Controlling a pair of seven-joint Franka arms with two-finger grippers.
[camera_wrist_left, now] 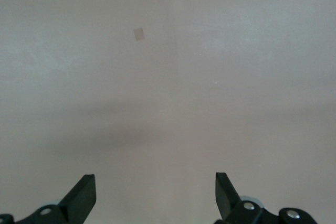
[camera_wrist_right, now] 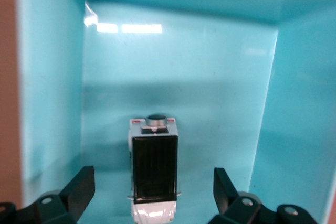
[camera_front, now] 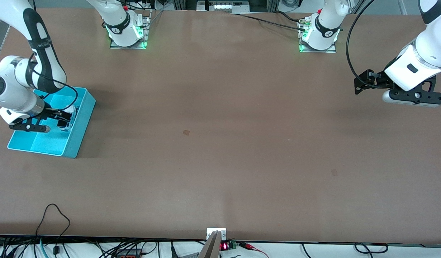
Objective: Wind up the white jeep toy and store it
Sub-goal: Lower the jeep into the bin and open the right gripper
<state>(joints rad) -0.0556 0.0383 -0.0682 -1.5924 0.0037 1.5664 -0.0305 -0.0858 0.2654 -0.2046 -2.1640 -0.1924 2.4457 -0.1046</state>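
The white jeep toy [camera_wrist_right: 154, 171], with its black roof panel, lies on the floor of the turquoise bin [camera_front: 81, 123] at the right arm's end of the table. My right gripper [camera_front: 64, 121] is down in that bin, open. In the right wrist view its fingers stand on either side of the jeep without touching it [camera_wrist_right: 154, 191], and the bin's walls [camera_wrist_right: 184, 72] enclose them. In the front view the gripper hides most of the jeep. My left gripper [camera_front: 357, 85] waits, open and empty, above bare table at the left arm's end [camera_wrist_left: 155, 192].
Two small tape squares mark the table [camera_front: 186, 132] [camera_front: 334, 172]; one also shows in the left wrist view [camera_wrist_left: 138, 33]. A small mount [camera_front: 216, 234] and cables sit at the table edge nearest the front camera. The arm bases [camera_front: 127, 34] [camera_front: 318, 37] stand at the opposite edge.
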